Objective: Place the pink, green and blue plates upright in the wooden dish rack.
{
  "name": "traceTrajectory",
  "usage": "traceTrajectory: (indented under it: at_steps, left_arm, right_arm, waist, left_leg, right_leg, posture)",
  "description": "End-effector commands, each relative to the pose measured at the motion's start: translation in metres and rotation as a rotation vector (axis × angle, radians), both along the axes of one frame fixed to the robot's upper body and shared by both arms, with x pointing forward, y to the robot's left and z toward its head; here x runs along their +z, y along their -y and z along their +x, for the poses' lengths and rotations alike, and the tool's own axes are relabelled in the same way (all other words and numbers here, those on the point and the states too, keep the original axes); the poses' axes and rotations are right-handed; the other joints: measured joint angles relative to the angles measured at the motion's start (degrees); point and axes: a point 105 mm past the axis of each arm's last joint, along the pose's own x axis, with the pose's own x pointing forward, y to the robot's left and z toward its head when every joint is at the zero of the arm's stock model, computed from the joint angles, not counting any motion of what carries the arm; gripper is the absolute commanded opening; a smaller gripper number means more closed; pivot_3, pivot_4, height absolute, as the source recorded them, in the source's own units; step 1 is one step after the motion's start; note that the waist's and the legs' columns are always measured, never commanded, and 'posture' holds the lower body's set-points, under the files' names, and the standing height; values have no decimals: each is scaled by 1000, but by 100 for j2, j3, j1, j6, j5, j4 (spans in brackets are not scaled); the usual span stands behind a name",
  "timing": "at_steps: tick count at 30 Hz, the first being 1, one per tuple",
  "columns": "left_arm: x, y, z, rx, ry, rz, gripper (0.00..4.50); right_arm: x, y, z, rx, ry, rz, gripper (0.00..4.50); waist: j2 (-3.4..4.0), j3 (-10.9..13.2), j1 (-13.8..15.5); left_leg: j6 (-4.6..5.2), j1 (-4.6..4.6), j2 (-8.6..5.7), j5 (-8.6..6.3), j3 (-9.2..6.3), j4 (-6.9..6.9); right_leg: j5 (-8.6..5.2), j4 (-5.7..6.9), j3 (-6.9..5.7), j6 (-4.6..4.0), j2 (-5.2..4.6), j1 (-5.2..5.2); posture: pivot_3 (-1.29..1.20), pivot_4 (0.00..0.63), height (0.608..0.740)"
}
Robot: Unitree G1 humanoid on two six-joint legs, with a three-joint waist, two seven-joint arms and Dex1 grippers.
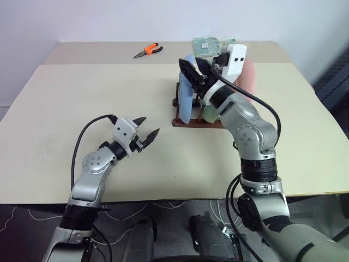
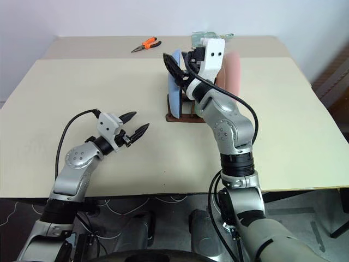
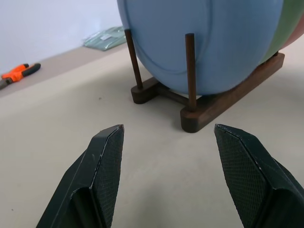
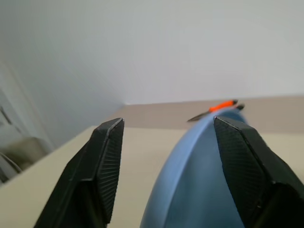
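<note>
Three plates stand on edge in the wooden dish rack (image 3: 223,102), which sits past the middle of the table (image 1: 82,93). The blue plate (image 3: 213,42) is in the slot on the robot's left, held up between thin pegs. The green plate (image 3: 289,26) stands right behind it, and the pink plate (image 2: 233,73) is on the far right side of the rack. The right gripper (image 2: 179,61) hangs just above the top edge of the blue plate. Its fingers are spread wide with the rim between them, and they do not seem to press on the plate, so it looks like it has let go. The left gripper (image 1: 146,130) hovers low over the table, well apart from the rack, with its fingers spread and nothing in them. A pair of orange pliers (image 1: 148,51) lies far back on the table, and a clear bag (image 3: 105,37) lies near the back too. I think the job is just about done, since all three plates look like they are in the rack. Next, the right arm needs to lift up and pull back gently, so its fingers do not bump the blue plate and tip it over.
</note>
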Motion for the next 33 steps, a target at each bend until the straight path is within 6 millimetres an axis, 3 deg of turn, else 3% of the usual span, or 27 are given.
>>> traceTrajectory:
  at_steps: [1,4,6,8,9,11,14,17,19,22,26,33]
  left_arm:
    - [12,5,-2,-18,48,-1,3104]
    - [12,0,0,6,54,7,3104]
    - [11,-6,3,37,59,18,3104]
    - [7,-13,8,74,57,35,3104]
    - [5,-18,11,98,61,50,3104]
    - [-2,-37,19,177,60,75,3104]
    - [-8,-54,27,249,61,118,3104]
    - [-13,-67,29,292,45,127,3104]
    - [-20,-76,26,306,19,146,3104]
    - [-26,-81,20,307,-8,161,3104]
    - [-28,-83,14,309,-22,154,3104]
    - [-29,-85,3,336,-22,149,3104]
  right_arm:
    - [42,3,-18,-11,233,-62,3051]
    - [77,26,-36,-68,417,-88,3051]
    - [97,62,-42,-164,483,-87,3051]
    - [99,108,-41,-299,469,-138,3051]
    - [93,130,-40,-356,442,-186,3051]
    - [59,172,-38,-449,331,-292,3051]
    - [14,203,-41,-469,189,-342,3051]
    - [-40,214,-43,-438,38,-425,3051]
    - [-75,206,-47,-367,-41,-469,3051]
    - [-105,191,-51,-283,-95,-513,3051]
    - [-118,188,-46,-284,-101,-539,3051]
    - [-119,191,-37,-279,-92,-543,3051]
  waist:
    - [0,0,2]
    - [1,1,17]
    - [1,1,41]
    - [-1,0,115]
    - [-2,-1,146]
    - [-19,-12,209]
    - [-16,-11,155]
    - [21,1,106]
    - [25,-2,87]
    - [24,-2,14]
    - [25,-2,12]
    - [24,-2,35]
  left_leg:
    - [0,-1,0,0,0,0]
    - [0,-3,-1,0,0,1]
    - [0,-4,-2,0,0,1]
    - [0,-5,-3,0,-1,3]
    - [0,-4,-4,0,-1,3]
    - [4,-3,-5,-2,1,2]
    - [14,4,-3,-8,0,2]
    - [15,8,-3,-8,27,4]
    - [15,12,-1,-8,28,4]
    - [15,12,1,-8,28,4]
    - [14,12,0,-8,30,9]
    - [14,11,-1,-8,29,10]
  right_leg:
    - [0,-1,0,0,0,0]
    - [0,-2,0,0,-2,0]
    - [0,-3,0,1,-3,0]
    - [0,-7,-1,1,-5,3]
    - [-1,-11,-1,0,-6,6]
    - [-3,-18,-2,-1,-6,11]
    - [-13,-25,-8,-14,-7,26]
    - [-11,-13,21,-10,-8,14]
    - [-3,-6,23,3,-5,11]
    - [-3,-7,23,4,-4,12]
    - [-4,-8,25,4,-5,12]
    - [-4,-11,25,4,-6,16]
  posture:
    - [0,150,740]
    - [0,150,740]
    - [0,150,740]
    - [0,150,740]
    - [0,150,740]
    - [0,150,740]
    - [0,150,740]
    - [0,150,740]
    - [0,150,740]
    - [0,150,740]
    - [0,150,740]
    - [0,150,740]
